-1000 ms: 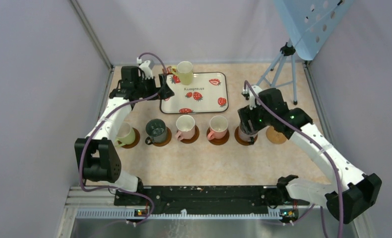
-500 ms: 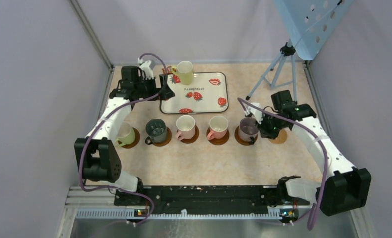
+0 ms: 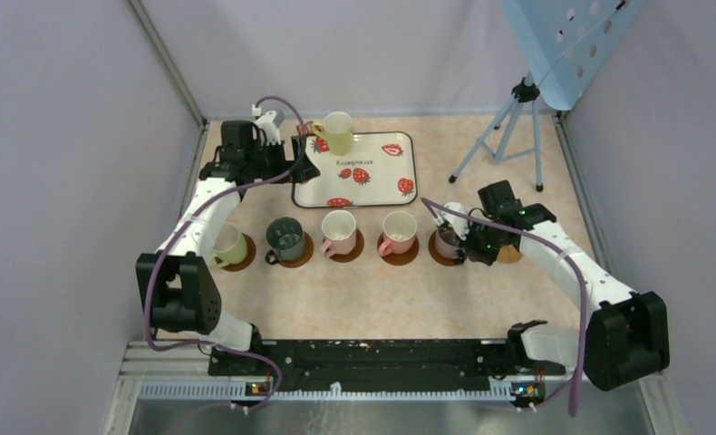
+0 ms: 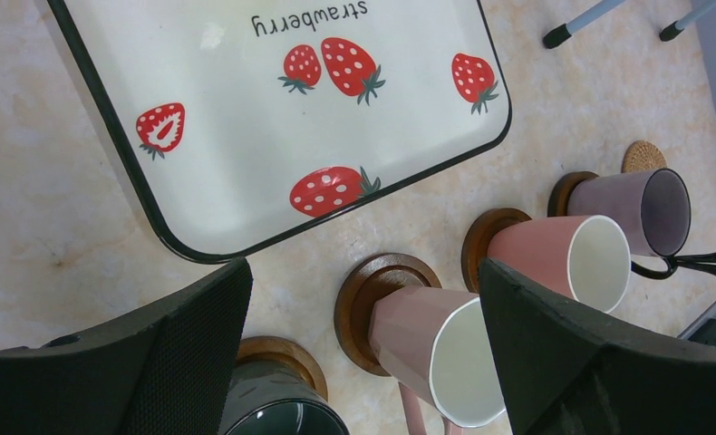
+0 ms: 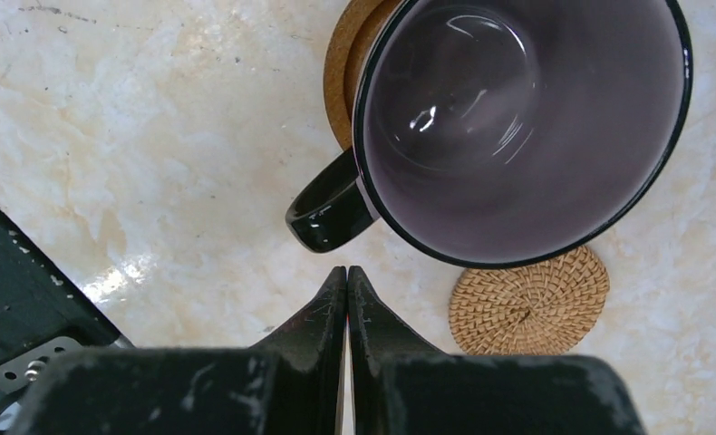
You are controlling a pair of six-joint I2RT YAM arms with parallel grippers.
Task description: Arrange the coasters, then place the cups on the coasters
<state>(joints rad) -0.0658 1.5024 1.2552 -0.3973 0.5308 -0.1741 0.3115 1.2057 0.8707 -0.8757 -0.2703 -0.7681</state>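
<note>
Five cups stand in a row on brown coasters: green [image 3: 228,245], dark grey [image 3: 286,238], two pink [image 3: 338,228] [image 3: 398,228] and purple [image 3: 449,239]. A yellow-green cup [image 3: 338,132] sits on the strawberry tray [image 3: 377,172]. A woven tan coaster [image 5: 528,302] lies bare, right of the purple cup [image 5: 517,118]. My right gripper [image 5: 347,270] is shut on nothing, its tips just short of the purple cup's handle [image 5: 327,213]. My left gripper [image 3: 302,156] hangs open at the tray's left end, beside the yellow-green cup; its wrist view looks down on the row of cups.
A tripod [image 3: 508,136] stands at the back right under a blue perforated panel. Walls close in the table on the left, right and back. The arms' base rail [image 3: 372,358] runs along the near edge.
My right gripper came off the purple cup, swung right, shut its jaws and dropped low beside the cup's handle. The left arm has not moved.
</note>
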